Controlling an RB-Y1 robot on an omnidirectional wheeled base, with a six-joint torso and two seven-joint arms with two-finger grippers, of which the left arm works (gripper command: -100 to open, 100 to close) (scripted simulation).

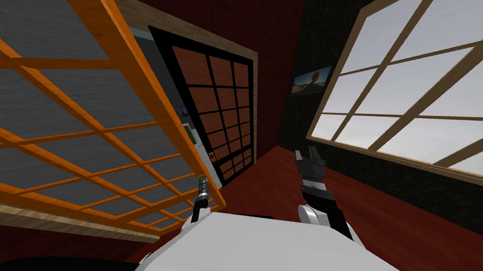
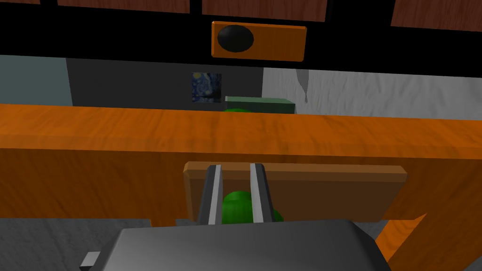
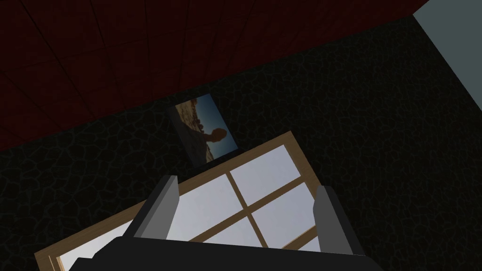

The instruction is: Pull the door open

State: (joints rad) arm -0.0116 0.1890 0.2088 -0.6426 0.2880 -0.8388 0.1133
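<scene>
A: Where is the left claw (image 2: 236,168)?

B: Very close in. Its two thin fingers press the sides of a small round green knob (image 2: 237,207), so it is holding the knob.

A: What is the knob on?

B: It sits on a flat brown wooden plate (image 2: 329,188). The plate is on the edge rail of the big orange wooden door with grey panes (image 1: 120,98).

A: Where is that door?

B: On my left in the head view. It stands partly open, with a gap between its knob edge and the light wooden door frame (image 1: 191,30). Through the gap I see a grey wall with a small blue picture (image 2: 206,87) and a green box (image 2: 259,104).

A: And the right claw (image 1: 307,155)?

B: It is up in the air on my right, well apart from the orange door. Its fingers are wide and hold nothing.

A: What is farther away?

B: A black-framed door with red-brown panes (image 1: 227,116). It has an orange plate with a round black knob (image 2: 258,41). On the right wall is a big window with light wooden bars (image 1: 424,86).
</scene>
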